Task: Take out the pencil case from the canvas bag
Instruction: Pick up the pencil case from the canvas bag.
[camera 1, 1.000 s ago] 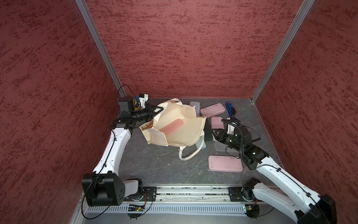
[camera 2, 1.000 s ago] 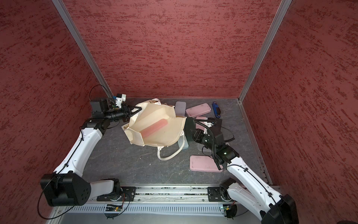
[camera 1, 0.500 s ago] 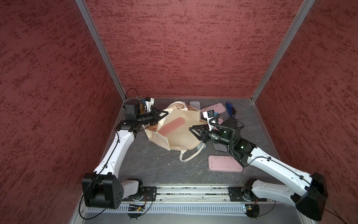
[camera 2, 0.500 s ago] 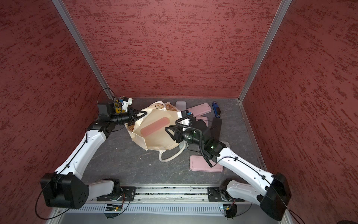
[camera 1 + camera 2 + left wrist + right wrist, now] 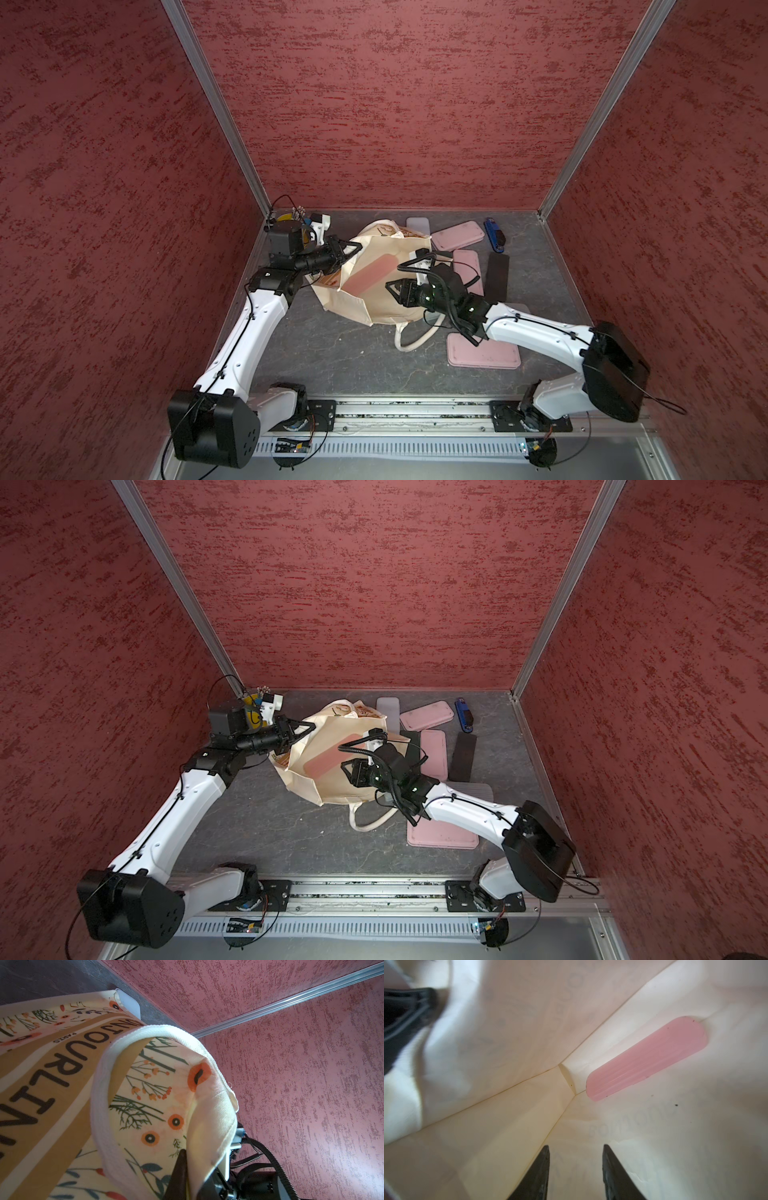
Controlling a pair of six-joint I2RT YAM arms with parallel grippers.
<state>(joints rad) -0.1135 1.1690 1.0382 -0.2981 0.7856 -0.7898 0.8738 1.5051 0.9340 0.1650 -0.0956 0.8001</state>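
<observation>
Large cream canvas tote bag [image 5: 374, 305] w/ floral print, tan lettered band & thick white handles sits slumped on the dark grey stone-look surface [image 5: 332, 353], its mouth gaping up & toward the right arm. The left pincer [image 5: 356, 248] is clamped tight on the bag's upper rim, w/ cloth folded between its black fingers [image 5: 179, 1169]. Judging by the pose, it lifts the rim so the limp cloth can't sag & close the opening.

Inside the bag, flat on the lower wall next to a bottom-corner seam, lies the long pink pencil case [image 5: 648, 1057] w/ rounded ends. Both top views show it as a pink bar through the bag's mouth. The right pincer [image 5: 576, 1147] is just within the bag's mouth, jaws part-open, gripping nothing, tips short of the case. It is prob. lining up a reach.

Materials: the bag is woven canvas, soft, creased at the seams, w/ lettering showing faintly through from outside. Its handles are ribbed webbing, and one handle loop [image 5: 395, 337] trails on the surface at the bag's near side. The case looks smooth w/ fine lengthwise ridges, maybe silicone or plastic; can't tell which.

On the bag's right-arm side lie several flat pink rounded-rectangle trays [image 5: 484, 355], a black strip [image 5: 497, 276] & a blue oblong item [image 5: 493, 235]. Beyond the bag's left-pincer side is a small yellow bucket [image 5: 286, 216], mostly hidden by the arm.
</observation>
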